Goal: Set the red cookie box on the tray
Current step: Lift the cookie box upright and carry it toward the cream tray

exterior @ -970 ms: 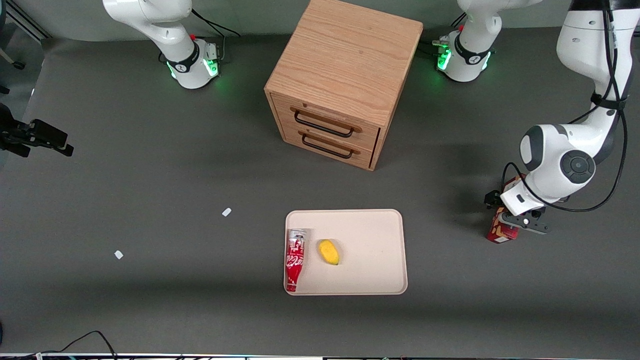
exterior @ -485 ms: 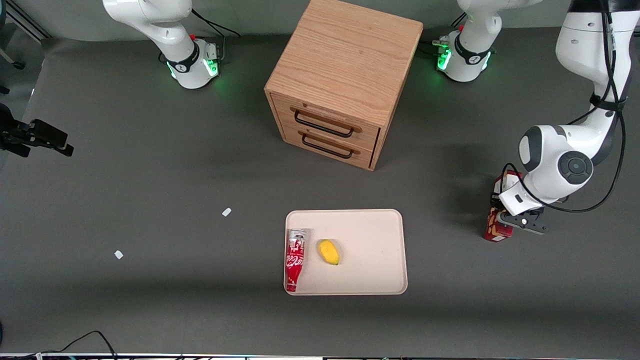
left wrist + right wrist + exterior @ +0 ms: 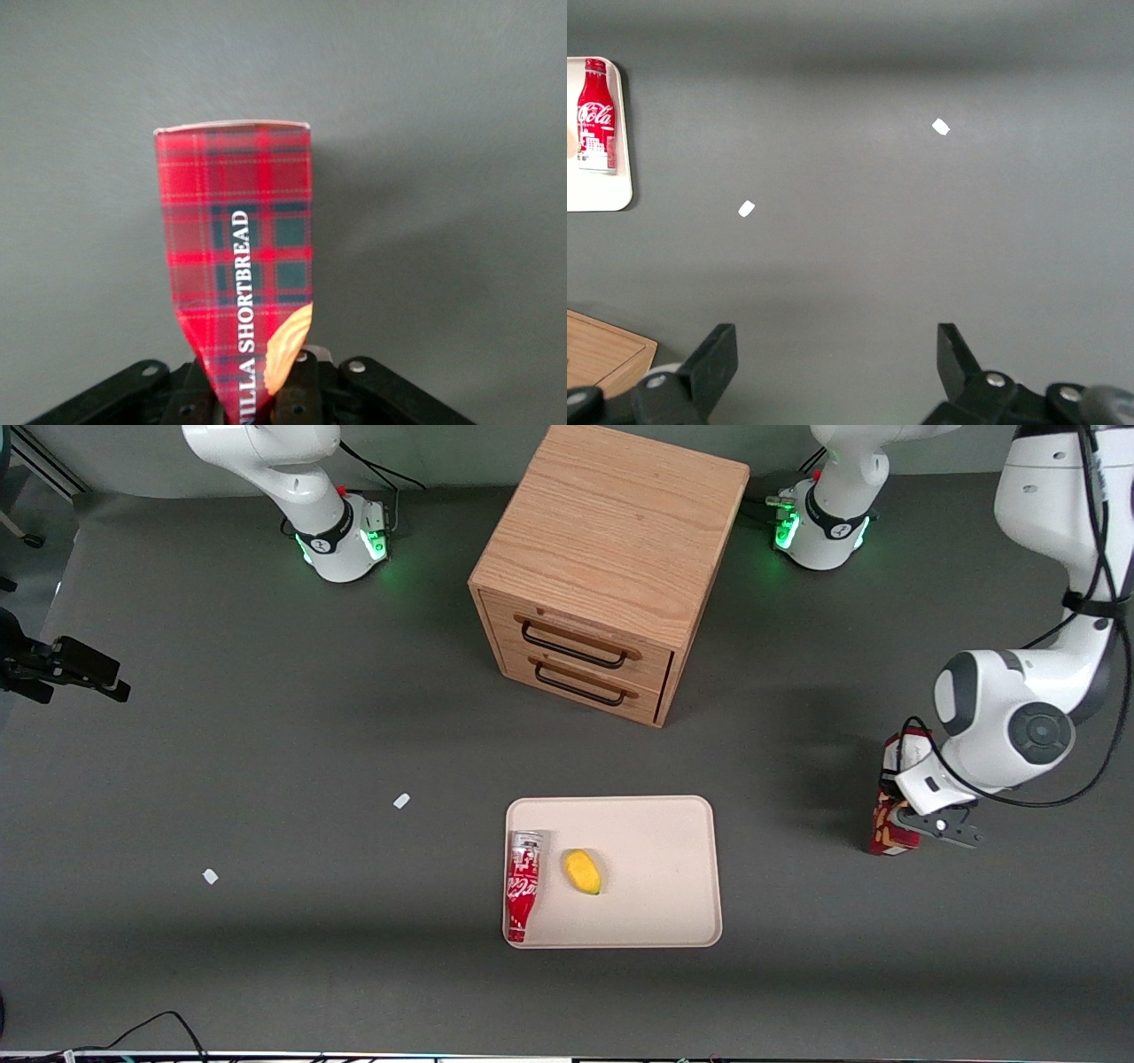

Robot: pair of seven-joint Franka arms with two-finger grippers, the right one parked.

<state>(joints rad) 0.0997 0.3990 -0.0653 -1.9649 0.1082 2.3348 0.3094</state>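
The red cookie box, a slim red tartan carton with a tan cookie picture, is held in my left gripper toward the working arm's end of the table, well apart from the tray. In the left wrist view the box stands out lengthwise from the gripper, whose black fingers are shut on its near end. The cream tray lies in front of the drawer cabinet, nearer the front camera. I cannot tell whether the box touches the table.
On the tray lie a red-and-white soda bottle at the parked arm's edge and a small yellow item beside it. A wooden two-drawer cabinet stands farther back. Two white scraps lie toward the parked arm's end.
The gripper, shut on the box throughout, first drew a little toward the tray and then shifted back toward the working arm's end. Tray, bottle and yellow item have not moved.
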